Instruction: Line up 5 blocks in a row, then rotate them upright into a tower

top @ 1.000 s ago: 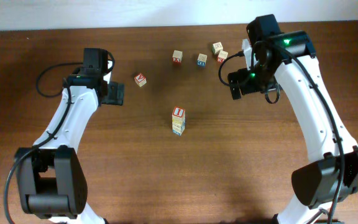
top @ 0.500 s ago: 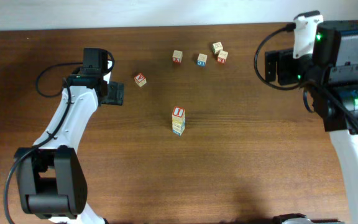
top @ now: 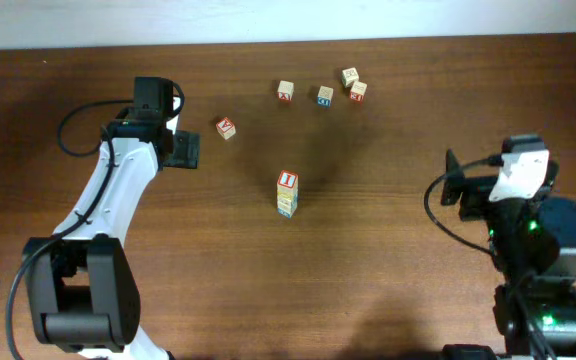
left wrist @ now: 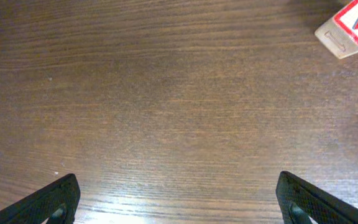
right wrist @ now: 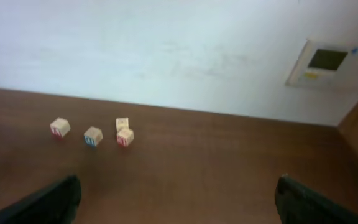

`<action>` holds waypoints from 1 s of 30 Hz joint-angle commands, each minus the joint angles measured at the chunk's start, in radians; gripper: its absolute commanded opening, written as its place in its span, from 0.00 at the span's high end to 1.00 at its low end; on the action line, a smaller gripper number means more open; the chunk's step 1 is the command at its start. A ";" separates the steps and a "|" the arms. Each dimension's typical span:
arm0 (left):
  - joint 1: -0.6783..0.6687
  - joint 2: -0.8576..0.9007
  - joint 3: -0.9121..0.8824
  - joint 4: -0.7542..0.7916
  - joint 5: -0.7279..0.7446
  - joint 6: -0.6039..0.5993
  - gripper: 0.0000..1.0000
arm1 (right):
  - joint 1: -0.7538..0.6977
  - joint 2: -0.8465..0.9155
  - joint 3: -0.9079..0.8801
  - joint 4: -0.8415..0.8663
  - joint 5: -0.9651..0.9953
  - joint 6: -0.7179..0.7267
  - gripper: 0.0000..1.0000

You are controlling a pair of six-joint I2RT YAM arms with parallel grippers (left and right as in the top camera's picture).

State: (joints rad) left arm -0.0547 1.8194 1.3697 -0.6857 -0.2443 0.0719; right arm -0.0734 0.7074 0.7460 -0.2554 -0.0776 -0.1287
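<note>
Both hands hang released and empty: the left hand is just beside a lone block, and the right hand is well apart from everything. The other blocks sit in a back row near the bench's far edge, and the "I" block tops a short stack mid-bench. The likeliest mishaps are toppling that stack by twisting its top, or nudging the blue block or the close-set pair, where fingers have little room; the lone block and the stack have bare bench all round.
</note>
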 commanded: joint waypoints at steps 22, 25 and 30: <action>0.002 -0.019 0.011 0.002 -0.007 0.016 0.01 | -0.006 -0.704 -0.740 0.183 -0.002 0.018 0.01; 0.002 -0.019 0.011 0.002 -0.007 0.016 0.01 | -0.006 -0.704 -0.740 0.183 -0.001 0.017 0.01; 0.002 -0.019 0.011 0.002 -0.007 0.016 0.01 | -0.006 -0.704 -0.740 0.183 -0.001 0.017 0.01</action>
State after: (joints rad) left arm -0.0547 1.8175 1.3708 -0.6849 -0.2443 0.0719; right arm -0.0734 0.0113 0.0132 -0.0708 -0.0772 -0.1261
